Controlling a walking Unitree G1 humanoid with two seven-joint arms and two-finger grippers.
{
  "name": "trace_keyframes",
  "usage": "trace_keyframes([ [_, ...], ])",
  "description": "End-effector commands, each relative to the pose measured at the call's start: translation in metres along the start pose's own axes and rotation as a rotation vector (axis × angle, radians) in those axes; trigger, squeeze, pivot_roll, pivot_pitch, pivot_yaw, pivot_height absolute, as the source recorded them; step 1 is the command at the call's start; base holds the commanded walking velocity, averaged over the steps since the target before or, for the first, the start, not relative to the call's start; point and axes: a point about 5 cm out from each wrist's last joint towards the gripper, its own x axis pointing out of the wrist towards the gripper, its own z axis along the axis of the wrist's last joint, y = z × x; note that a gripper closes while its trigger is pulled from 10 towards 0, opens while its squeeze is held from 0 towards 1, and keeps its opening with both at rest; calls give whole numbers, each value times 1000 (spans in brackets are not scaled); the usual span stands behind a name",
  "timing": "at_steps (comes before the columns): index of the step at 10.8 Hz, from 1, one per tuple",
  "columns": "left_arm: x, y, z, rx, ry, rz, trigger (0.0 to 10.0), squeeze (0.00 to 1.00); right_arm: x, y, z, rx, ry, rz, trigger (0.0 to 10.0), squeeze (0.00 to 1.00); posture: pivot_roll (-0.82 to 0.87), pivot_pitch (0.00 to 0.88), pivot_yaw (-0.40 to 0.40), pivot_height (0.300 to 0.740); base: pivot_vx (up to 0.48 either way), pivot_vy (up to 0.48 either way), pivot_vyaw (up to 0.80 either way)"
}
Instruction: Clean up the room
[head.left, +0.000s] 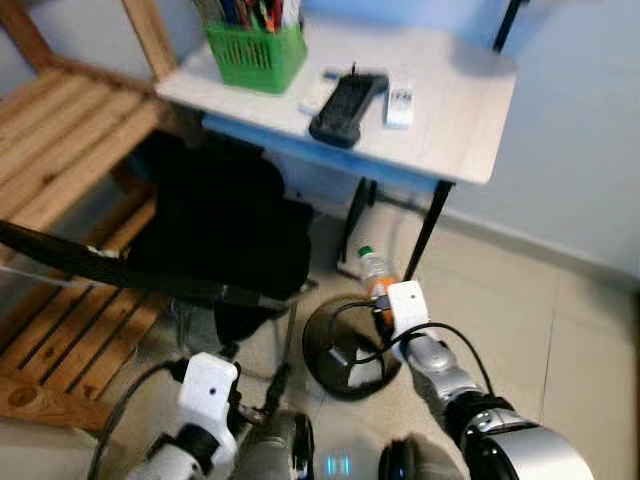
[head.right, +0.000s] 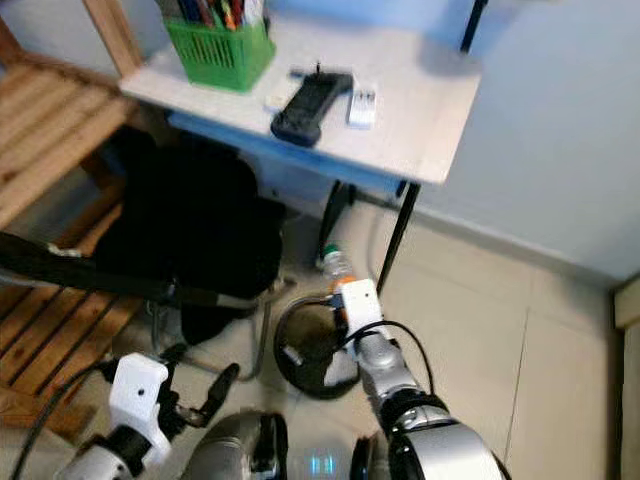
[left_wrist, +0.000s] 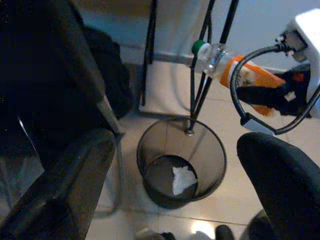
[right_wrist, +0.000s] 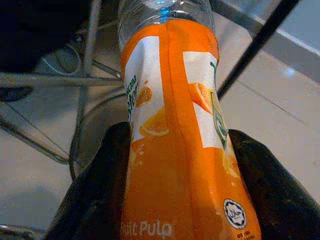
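Right gripper (left_wrist: 280, 95) clamps the orange-labelled bottle (left_wrist: 235, 70), holding it above the mesh bin (left_wrist: 181, 165) beside the table leg (head.left: 428, 225) — release off-centre and it may clip the rim. Left gripper (head.right: 215, 390) idles, fingers apart.

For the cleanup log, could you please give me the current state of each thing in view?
Right gripper: shut on the bottle, above the bin.
Bottle: capped, clear and empty-looking, orange label, held tilted.
Bin: upright on the floor, white crumpled paper inside.
Left gripper: idle, low.
Green basket: upright on the table, full.
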Motion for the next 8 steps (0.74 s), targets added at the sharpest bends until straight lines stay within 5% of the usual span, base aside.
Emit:
trace_keyframes([
  [1,-4,-1,-1,-39,7,7,10000,0,0,-1,1,16,-3,-11,10000,0,207,267,75,703,0,0,0],
  [3,-3,-12,3,-85,11,-47,10000,0,0,-1,-4,12,28,-21,10000,0,208,303,91,703,0,0,0],
  [8,-3,-43,14,-44,15,-265,10000,0,-6,21,-26,98,151,88,10000,0,200,303,105,703,0,0,0],
])
